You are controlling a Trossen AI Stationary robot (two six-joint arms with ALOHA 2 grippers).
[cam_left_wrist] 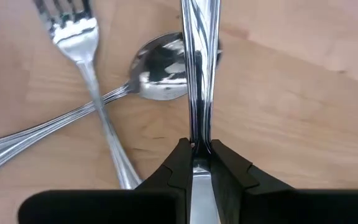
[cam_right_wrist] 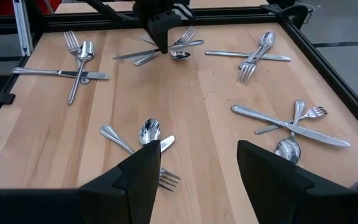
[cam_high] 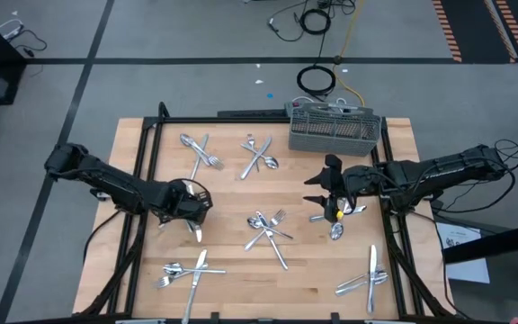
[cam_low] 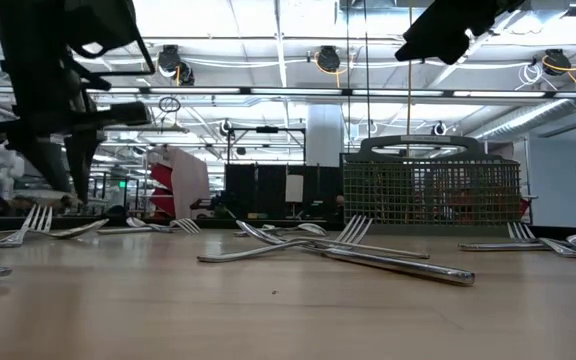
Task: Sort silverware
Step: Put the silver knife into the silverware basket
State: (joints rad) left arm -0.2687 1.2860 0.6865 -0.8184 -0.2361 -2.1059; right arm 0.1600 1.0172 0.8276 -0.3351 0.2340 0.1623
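1. The surface (cam_high: 241, 270) is seen to carry the silverware in crossed clusters: two near the far edge, one at the centre, one near each near corner, one by the right edge; the grey caddy (cam_high: 334, 131) is set at the far edge, right of centre.
2. The left end effector (cam_left_wrist: 194, 163) is positioned near the left edge, about midway along it, and its fingers are pinched almost together on the blade of a knife (cam_left_wrist: 199, 68).
3. The knife's long axis is aligned straight ahead of that end effector; a crossed fork (cam_left_wrist: 92, 81) and spoon (cam_left_wrist: 161, 73) are left just beside it on the wood.
4. The caddy is judged to lie well apart, toward the far right, so a carry across the surface is called for.
5. The right end effector (cam_right_wrist: 197, 163) is held part open and empty over the cluster by the right edge, nearer the caddy.
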